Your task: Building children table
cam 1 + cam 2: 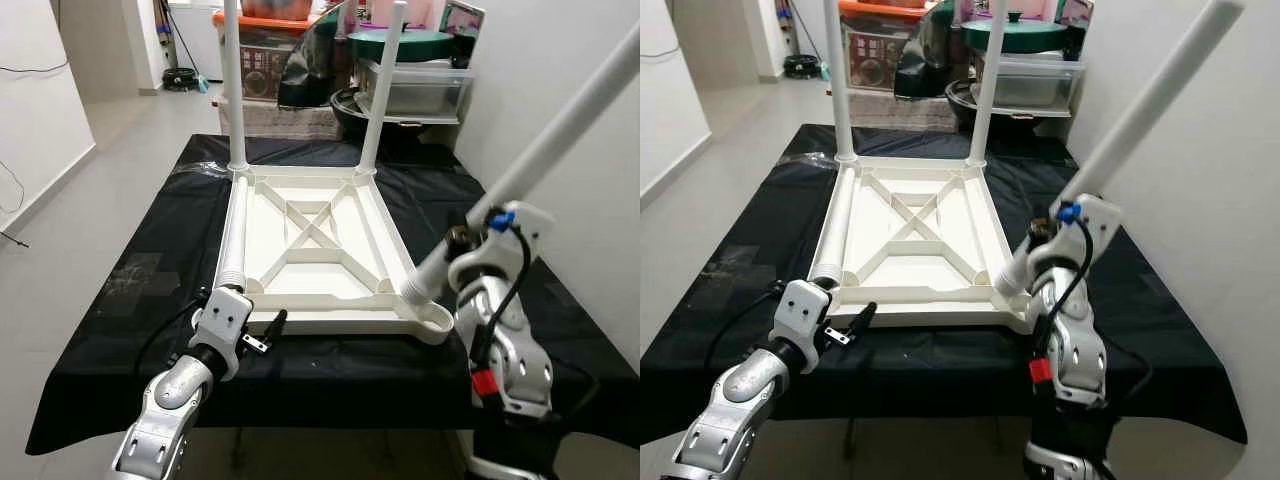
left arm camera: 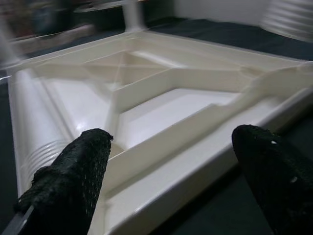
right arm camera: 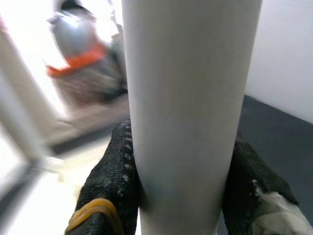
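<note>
My right tool grips the long white plastic leg, tilted above the near-right socket of the upturned white tabletop; next, carry it left towards my left tool. My left tool gapes open at its near-left corner.

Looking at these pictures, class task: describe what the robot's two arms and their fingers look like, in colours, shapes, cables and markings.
Both arms are silver metal with rounded, jointed segments. The left gripper sits on a boxy white wrist block, with a black cable looping behind it. The right gripper has a blue fitting and a black cable near its wrist, and a red tag lower on the forearm. The fingers are black with a dotted, textured surface.
</note>
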Available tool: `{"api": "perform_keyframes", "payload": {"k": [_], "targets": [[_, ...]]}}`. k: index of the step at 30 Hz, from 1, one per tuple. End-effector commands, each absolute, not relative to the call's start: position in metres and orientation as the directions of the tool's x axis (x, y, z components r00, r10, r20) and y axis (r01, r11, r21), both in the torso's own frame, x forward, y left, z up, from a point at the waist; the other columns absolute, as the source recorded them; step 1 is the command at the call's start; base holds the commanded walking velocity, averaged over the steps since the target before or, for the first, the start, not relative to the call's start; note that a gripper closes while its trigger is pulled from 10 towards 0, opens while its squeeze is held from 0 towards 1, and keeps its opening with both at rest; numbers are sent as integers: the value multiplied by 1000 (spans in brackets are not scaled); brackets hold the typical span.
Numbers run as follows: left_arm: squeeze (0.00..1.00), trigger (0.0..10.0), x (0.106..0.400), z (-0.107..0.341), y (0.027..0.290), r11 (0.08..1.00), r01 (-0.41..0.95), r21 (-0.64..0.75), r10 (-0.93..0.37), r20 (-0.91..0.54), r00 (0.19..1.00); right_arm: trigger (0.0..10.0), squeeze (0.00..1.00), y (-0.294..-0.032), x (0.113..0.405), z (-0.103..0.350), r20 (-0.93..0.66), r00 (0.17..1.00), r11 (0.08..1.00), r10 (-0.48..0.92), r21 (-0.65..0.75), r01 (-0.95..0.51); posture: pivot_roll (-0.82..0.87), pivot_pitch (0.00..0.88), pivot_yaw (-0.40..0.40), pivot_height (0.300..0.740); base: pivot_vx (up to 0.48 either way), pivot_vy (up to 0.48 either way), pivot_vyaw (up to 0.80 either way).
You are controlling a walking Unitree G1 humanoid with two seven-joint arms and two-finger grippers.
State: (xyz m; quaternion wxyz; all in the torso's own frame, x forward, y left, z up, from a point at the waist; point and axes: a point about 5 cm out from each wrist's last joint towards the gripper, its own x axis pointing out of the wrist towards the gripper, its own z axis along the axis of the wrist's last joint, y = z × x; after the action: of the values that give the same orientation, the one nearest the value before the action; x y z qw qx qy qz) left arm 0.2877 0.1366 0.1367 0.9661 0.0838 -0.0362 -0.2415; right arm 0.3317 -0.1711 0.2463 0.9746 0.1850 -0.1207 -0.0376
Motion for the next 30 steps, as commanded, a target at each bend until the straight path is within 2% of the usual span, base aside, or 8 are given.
{"api": "perform_keyframes", "payload": {"k": [1,3,6,8,11,19,26,30], "targets": [[0,10000,285,149,132,783,597,172,-609,25,792,0,0,-151,328,269,329,941,895,76,394,-210,40,0,-69,740,0,0,0],[0,10000,282,158,133,688,697,203,-712,1,702,0,0,-129,321,280,395,882,832,257,373,-410,46,0,-67,740,0,0,0],[0,10000,282,161,135,651,725,225,-742,-17,670,0,0,-119,317,281,407,851,803,332,352,-482,46,0,-65,740,0,0,0],[0,10000,287,167,141,628,730,270,-752,-31,658,0,0,-104,308,276,400,800,755,448,309,-578,44,0,-57,740,0,0,0],[0,10000,290,170,143,630,720,291,-746,-31,665,0,0,-99,304,273,390,779,738,492,288,-610,44,0,-57,740,0,0,0],[0,10000,304,166,154,685,626,372,-661,-44,749,0,0,-92,294,263,346,721,701,600,206,-683,36,0,-50,740,0,0,0],[0,10000,306,166,152,668,659,344,-686,-56,725,0,0,-84,284,264,355,654,634,668,189,-750,37,0,-49,740,0,0,0],[0,10000,310,164,144,627,704,334,-728,-71,682,0,0,-74,273,261,353,595,568,722,187,-801,34,0,-47,740,0,0,0]]}}
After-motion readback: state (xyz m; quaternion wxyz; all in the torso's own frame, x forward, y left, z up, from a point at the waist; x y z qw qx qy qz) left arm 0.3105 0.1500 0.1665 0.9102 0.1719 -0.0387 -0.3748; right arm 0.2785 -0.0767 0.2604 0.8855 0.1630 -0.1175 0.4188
